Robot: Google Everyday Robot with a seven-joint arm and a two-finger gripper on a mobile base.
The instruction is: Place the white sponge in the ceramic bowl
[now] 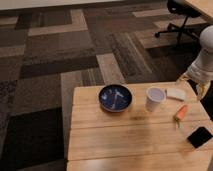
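The white sponge lies flat on the wooden table near its far right corner. The ceramic bowl, dark blue with pale streaks inside, sits at the table's far middle, left of the sponge. A white cup stands between the two. My gripper hangs from the white arm at the right edge, high above and to the right of the sponge. Its fingers are spread open and hold nothing.
An orange carrot-like piece lies in front of the sponge. A black phone lies near the table's right edge. An office chair stands on the patterned carpet at the back right.
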